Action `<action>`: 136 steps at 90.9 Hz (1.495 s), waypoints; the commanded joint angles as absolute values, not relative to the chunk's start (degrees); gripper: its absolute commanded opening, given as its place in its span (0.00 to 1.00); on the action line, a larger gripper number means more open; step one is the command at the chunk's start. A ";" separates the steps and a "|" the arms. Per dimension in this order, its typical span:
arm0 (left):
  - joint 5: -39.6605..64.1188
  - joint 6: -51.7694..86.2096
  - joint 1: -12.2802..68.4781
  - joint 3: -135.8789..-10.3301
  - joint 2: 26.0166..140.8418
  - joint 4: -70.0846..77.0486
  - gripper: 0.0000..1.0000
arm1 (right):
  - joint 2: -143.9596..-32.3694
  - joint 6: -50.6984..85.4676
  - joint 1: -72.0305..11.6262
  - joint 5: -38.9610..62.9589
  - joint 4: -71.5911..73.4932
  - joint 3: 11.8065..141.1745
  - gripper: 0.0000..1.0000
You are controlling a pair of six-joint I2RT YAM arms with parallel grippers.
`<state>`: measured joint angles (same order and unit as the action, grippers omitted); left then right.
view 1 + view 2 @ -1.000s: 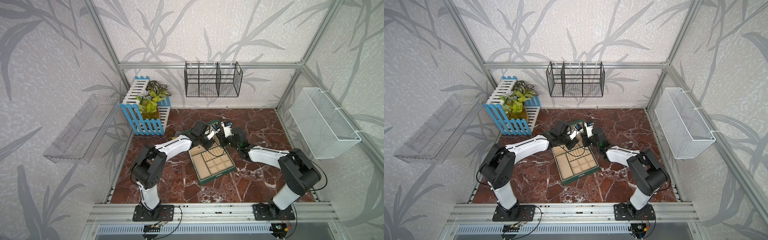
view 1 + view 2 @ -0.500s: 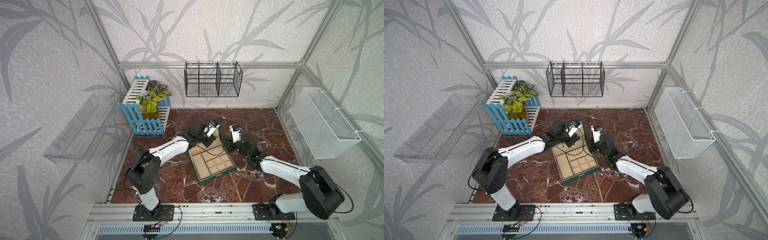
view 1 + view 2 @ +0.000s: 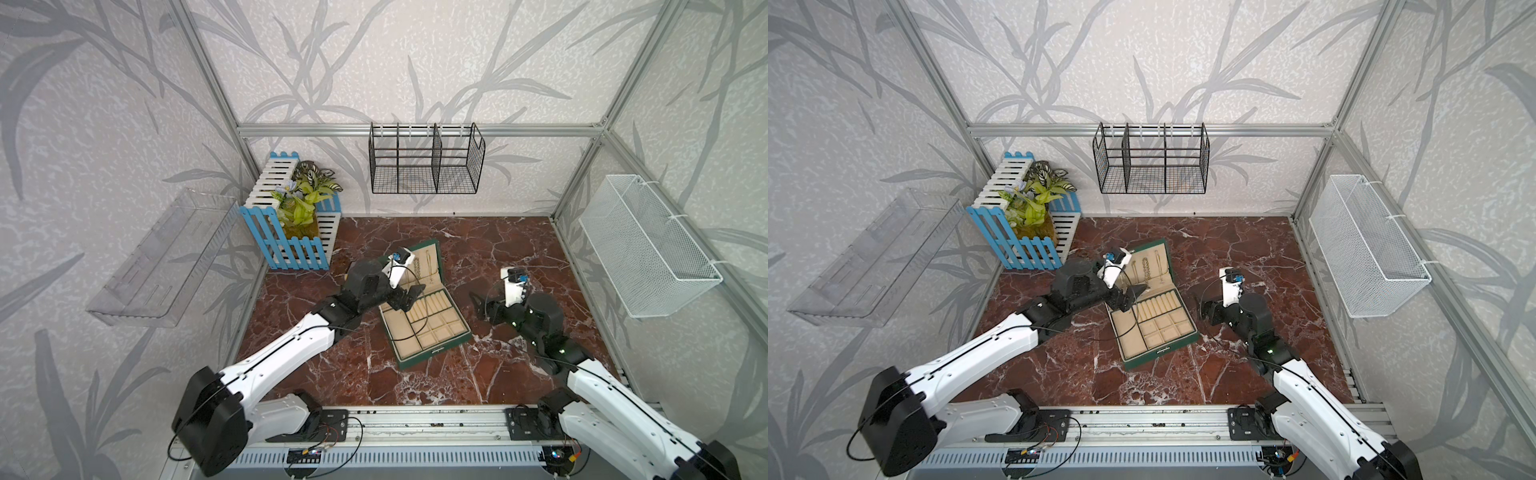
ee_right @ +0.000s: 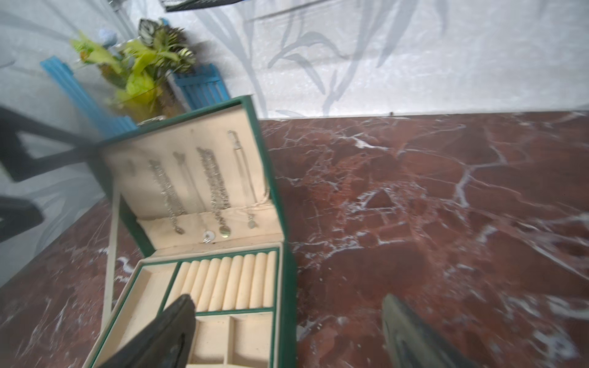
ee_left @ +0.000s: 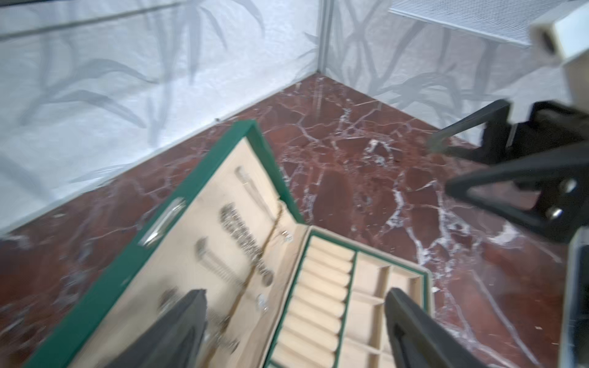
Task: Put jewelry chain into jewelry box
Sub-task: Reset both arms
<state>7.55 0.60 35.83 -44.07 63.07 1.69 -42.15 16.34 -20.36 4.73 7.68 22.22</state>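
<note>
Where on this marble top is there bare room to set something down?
Bare: between the jewelry box and the near rail, and the back strip from the picket planter to the right corner. Crowded: around the box, left gripper over it, right gripper beside it.

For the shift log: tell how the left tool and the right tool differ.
The left tool hangs over the jewelry box, by its ring rolls; the right tool is beside the box, over bare marble floor. The left tool points toward the robot's right, the right tool toward its left, so they face each other. Both stand open and hold nothing.
</note>
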 commanded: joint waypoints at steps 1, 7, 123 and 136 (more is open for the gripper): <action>-6.45 8.85 33.46 -35.88 53.53 3.77 0.99 | -36.82 18.83 -13.47 3.85 -0.19 20.65 0.99; -9.71 12.02 29.75 -32.00 48.87 3.06 1.00 | -34.44 19.79 -8.05 4.53 -1.54 19.79 0.99; -8.62 -0.85 2.25 -13.68 87.60 71.34 1.00 | -87.88 2.98 3.16 4.63 46.36 23.74 0.99; -8.46 -0.73 2.28 -14.16 87.08 69.41 1.00 | -87.81 2.26 2.06 2.72 46.08 23.77 0.99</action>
